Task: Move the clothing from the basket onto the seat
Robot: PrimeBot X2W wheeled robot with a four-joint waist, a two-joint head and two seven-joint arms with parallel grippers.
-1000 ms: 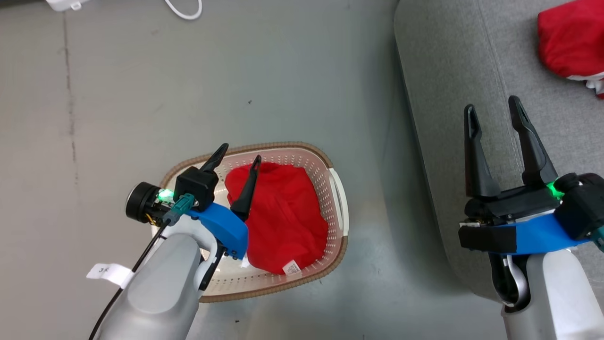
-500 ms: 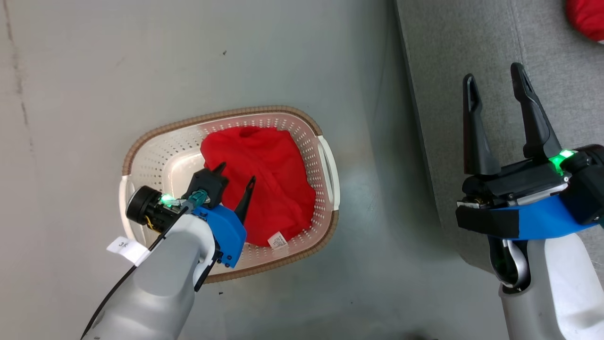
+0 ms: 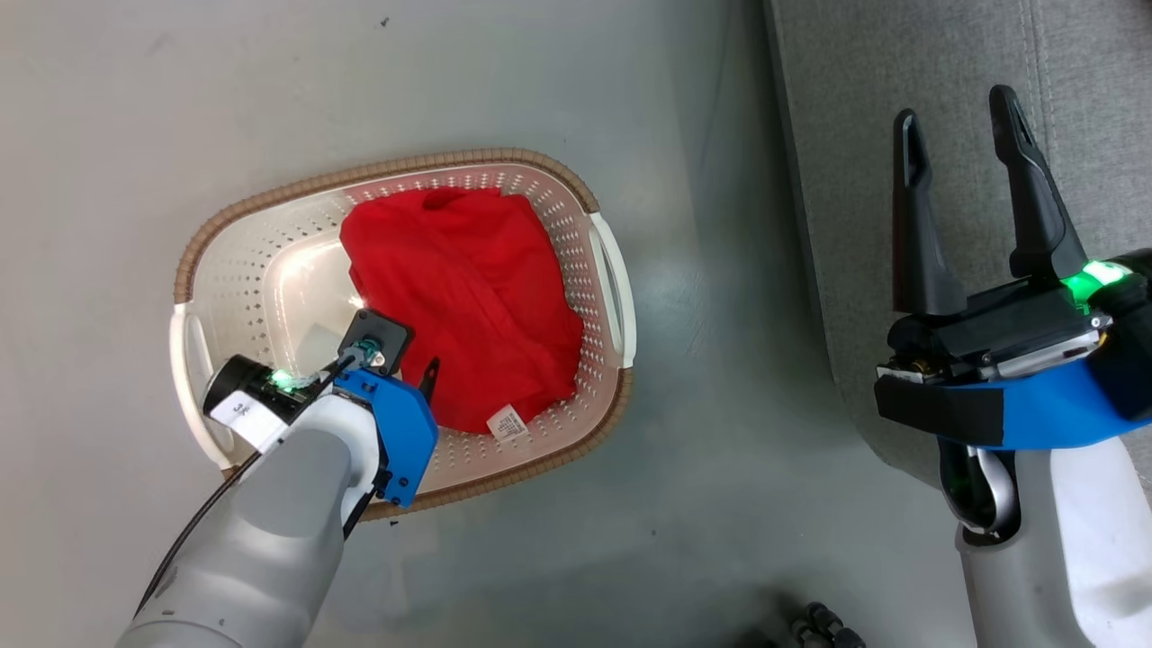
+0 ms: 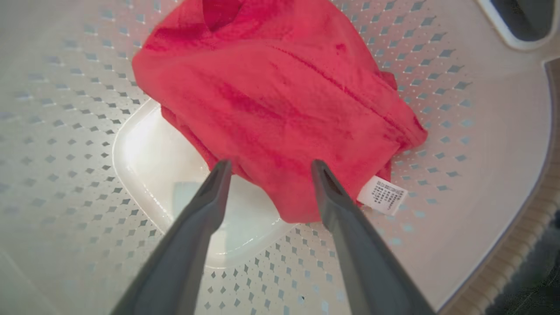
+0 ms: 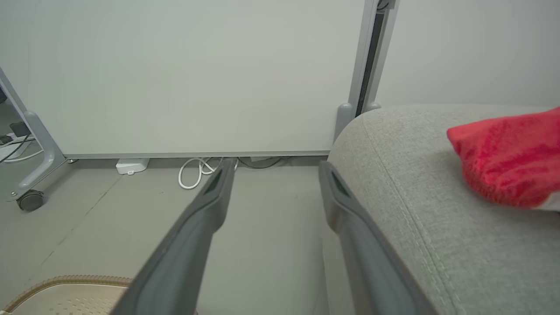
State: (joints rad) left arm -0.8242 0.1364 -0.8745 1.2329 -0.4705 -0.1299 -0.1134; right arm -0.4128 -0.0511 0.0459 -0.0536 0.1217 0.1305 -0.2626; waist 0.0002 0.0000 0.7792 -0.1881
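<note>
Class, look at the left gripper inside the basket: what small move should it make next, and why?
Probably ease the left gripper slightly lower and shut it. Its open jaws frame the near edge of the red garment lying in the basket, beside the white tag, so closing there would likely pinch a fold to lift.

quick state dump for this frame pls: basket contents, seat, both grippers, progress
basket: on the floor, left of the seat
basket contents: one red garment with a white tag
seat: grey; second red garment lies on it
left gripper: open, down inside the basket, fingers either side of the red garment's near edge, not closed on it
right gripper: open, empty, above the seat's edge
progress: partly done; one garment left to move
</note>
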